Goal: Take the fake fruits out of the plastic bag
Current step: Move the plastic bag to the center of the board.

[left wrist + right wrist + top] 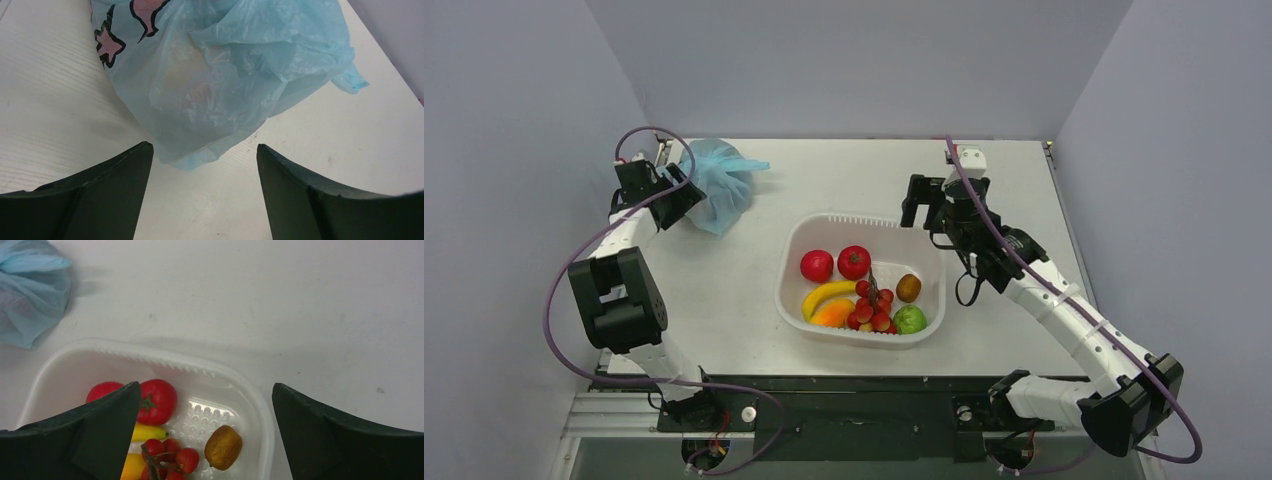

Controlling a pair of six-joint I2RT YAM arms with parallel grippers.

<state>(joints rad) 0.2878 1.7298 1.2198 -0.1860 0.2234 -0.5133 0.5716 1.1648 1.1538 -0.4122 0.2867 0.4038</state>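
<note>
We log the plastic bag (719,185) bunched at upper left of the top view; only a pale blur shows inside. Left gripper (202,150) fingers spread just short of it; right gripper (205,390) spread too, over the white tub (864,218) at centre

The left arm (617,292) and right arm (1064,305) share white links and black joints; a purple cable (548,318) runs along each. The fingers (100,200) are matte black wedges.
</note>
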